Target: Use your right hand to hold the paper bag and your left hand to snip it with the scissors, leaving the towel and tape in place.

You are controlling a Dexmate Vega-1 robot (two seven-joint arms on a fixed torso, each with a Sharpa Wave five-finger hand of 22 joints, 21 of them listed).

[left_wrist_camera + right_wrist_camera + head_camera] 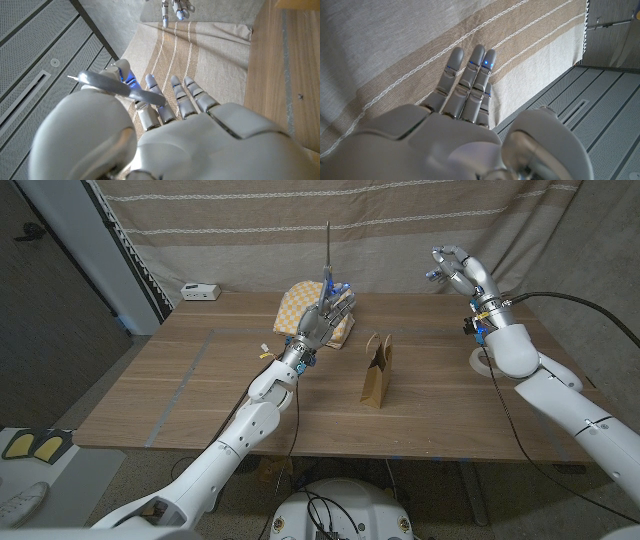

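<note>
On the wooden table (180, 395) stand a paper bag (377, 372), a checkered towel (300, 308), a tape roll (481, 361) and a small white box (201, 291).

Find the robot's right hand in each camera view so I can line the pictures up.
Head view: right hand raised above the table's far right side, holding nothing.
Left wrist view: its fingertips small, far beyond the left hand, at the curtain's edge.
Right wrist view: large and close, fingers reaching toward the curtain.
Shared landmark: the striped curtain.

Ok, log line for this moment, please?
left hand: holds scissors, raised, blades up | right hand: raised, holds nothing | bag: upright, uncut, unheld | towel: behind left hand
</note>
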